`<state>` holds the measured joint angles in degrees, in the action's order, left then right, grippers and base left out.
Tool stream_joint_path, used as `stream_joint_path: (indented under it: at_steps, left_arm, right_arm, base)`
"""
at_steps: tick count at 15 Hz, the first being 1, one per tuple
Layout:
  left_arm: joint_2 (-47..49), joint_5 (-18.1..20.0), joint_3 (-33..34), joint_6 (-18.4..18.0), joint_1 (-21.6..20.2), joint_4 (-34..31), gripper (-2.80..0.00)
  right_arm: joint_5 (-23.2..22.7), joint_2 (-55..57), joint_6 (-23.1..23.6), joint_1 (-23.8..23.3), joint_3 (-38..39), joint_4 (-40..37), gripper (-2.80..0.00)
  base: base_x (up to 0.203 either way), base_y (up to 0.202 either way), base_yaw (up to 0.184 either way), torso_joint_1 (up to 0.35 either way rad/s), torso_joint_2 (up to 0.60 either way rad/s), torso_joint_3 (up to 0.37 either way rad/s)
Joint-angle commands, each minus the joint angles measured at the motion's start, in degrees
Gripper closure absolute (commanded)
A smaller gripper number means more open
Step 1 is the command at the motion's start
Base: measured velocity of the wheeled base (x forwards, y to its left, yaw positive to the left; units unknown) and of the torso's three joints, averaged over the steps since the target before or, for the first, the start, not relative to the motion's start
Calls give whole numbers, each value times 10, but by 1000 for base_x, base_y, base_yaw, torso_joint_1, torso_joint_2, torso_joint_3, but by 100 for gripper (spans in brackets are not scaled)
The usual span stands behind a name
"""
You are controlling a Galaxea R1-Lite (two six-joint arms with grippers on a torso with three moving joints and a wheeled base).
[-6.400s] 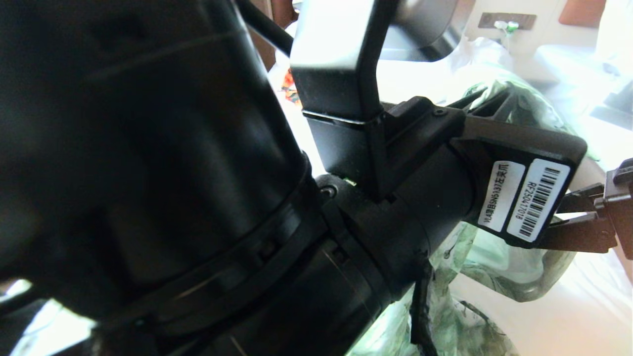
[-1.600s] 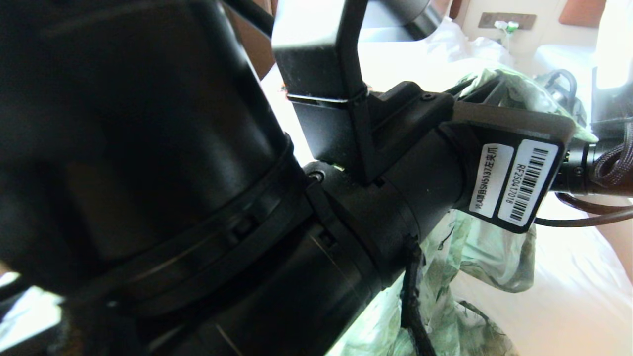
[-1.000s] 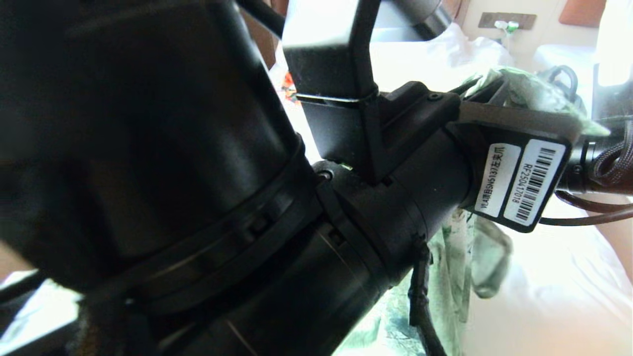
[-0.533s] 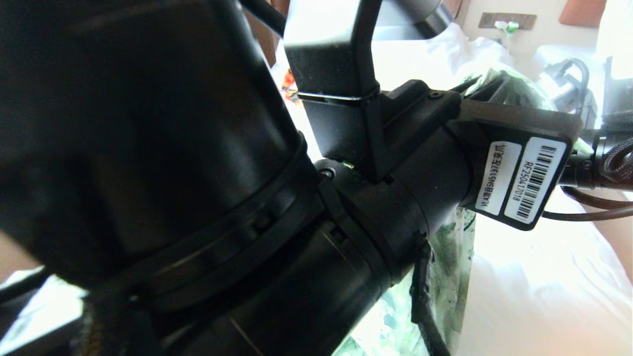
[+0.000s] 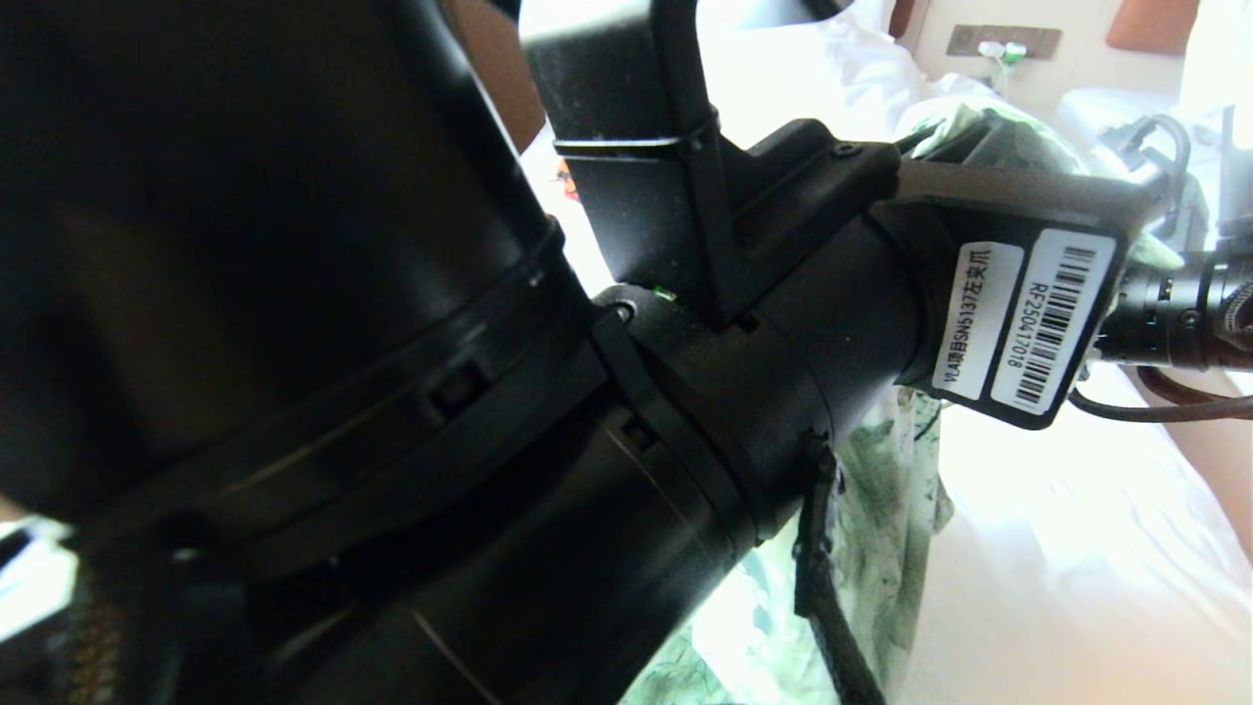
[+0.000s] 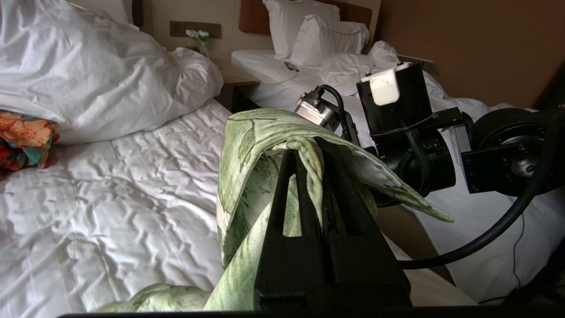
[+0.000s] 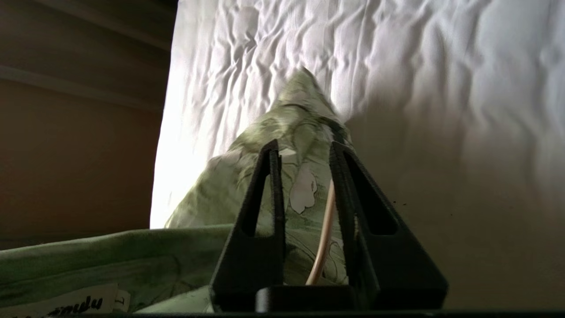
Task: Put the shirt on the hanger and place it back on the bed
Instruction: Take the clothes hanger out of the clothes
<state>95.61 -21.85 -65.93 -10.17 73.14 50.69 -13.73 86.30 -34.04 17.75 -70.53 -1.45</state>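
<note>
White wrinkled bed [image 6: 110, 212] below — left hand [image 6: 309, 176] clamped on shirt [image 6: 247, 145], right hand [image 7: 304, 150] slightly parted around hanger [image 7: 324, 229].

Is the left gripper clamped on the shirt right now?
Yes, the left gripper is shut with a fold of the green leaf-print shirt pinched between its fingertips.

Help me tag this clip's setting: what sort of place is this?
Most likely a hotel twin room: a bed with a wrinkled white sheet, a second white bed with stacked pillows against a brown headboard, and a wall socket panel between them.
</note>
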Motion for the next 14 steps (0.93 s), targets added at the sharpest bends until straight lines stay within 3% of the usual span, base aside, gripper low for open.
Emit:
stream_joint_path:
  at_steps: [1,8,14]
  left_arm:
    - [-2,-1,-1,-2,0,3,0]
    - [-4,-2,-11,-2,-4,2,0]
    - [-4,-2,-13,-3,-4,3,0]
  right_arm:
    - [0,0,-2,0,-3,-1,-280]
    - [0,-3,-1,-12,-4,-40,-280]
    - [31,12,-1,-25,-3,-157,-280]
  base:
    - [0,0,0,0,0,0]
    - [0,0,0,0,0,0]
    - [0,0,0,0,0,0]
